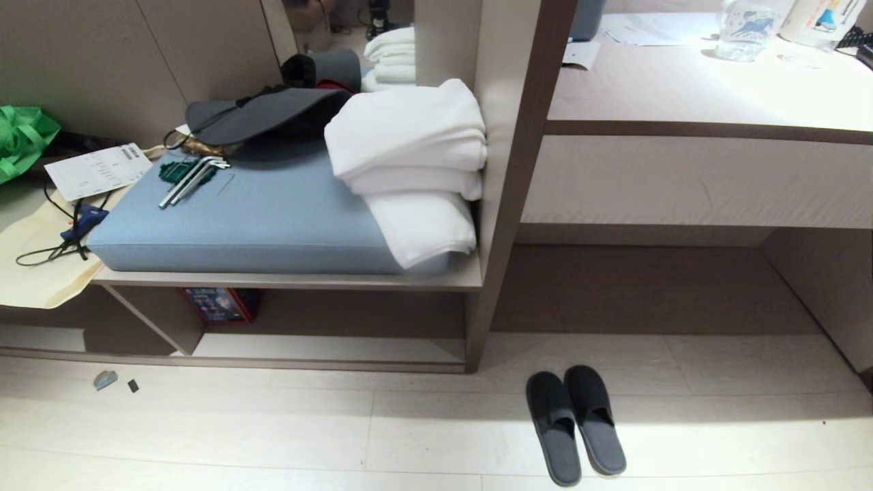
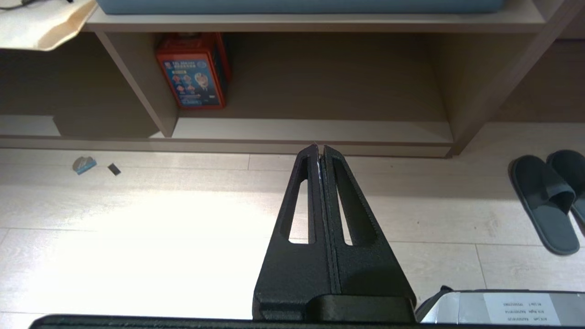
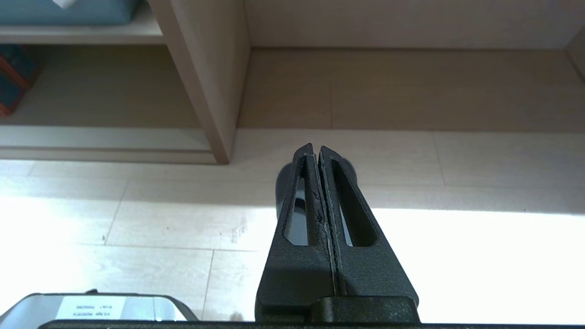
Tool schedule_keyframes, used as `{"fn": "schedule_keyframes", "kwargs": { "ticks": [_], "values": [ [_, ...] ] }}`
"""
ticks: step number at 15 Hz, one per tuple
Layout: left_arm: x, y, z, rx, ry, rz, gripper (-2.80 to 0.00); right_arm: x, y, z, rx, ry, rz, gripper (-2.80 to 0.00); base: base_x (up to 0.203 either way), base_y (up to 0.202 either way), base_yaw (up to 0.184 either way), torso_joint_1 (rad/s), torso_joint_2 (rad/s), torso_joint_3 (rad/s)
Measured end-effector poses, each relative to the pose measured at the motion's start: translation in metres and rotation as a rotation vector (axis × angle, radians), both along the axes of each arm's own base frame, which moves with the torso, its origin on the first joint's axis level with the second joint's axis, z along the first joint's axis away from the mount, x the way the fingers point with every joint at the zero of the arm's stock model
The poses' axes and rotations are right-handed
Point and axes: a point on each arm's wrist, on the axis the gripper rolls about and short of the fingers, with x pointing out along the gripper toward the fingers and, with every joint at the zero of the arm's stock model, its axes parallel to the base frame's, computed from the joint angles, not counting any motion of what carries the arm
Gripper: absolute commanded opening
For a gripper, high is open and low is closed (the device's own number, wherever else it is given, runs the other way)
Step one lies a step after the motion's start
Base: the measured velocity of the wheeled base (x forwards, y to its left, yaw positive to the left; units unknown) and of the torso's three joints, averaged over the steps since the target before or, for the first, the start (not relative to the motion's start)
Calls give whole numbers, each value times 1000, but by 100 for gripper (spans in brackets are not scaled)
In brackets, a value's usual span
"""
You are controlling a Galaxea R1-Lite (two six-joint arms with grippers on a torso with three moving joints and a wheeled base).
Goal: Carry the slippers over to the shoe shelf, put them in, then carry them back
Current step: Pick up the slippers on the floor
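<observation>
The slippers [image 1: 576,424], a dark grey-blue pair, lie side by side on the pale floor just in front of the desk recess, toes toward the furniture. The shoe shelf [image 1: 327,349] is the low wide cubby to their left, with a pale bottom board [image 2: 311,130] and a raised front lip. Neither gripper shows in the head view. My left gripper [image 2: 320,147] is shut and empty above the floor facing the cubby, with the slippers [image 2: 544,201] off to one side. My right gripper [image 3: 316,147] is shut and empty, and its fingers hide most of the slippers [image 3: 280,189].
A red and blue box [image 2: 194,68] stands at the cubby's left end. Above it, a blue cushion [image 1: 259,211] carries folded white towels [image 1: 409,157], tools and a dark hat. The pale desk counter [image 1: 696,88] is at the right. Small scraps [image 1: 106,379] lie on the floor.
</observation>
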Motion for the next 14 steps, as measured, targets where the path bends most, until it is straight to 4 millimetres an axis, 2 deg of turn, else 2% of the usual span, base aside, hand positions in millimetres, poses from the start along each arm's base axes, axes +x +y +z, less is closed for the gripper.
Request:
{"fn": "schedule_keyframes", "kwargs": {
  "ticks": [14],
  "values": [
    [0,0,0,0,0,0,-280,0,0,0,1,0,0,-280,0,0,0,2,3,-198]
  ]
}}
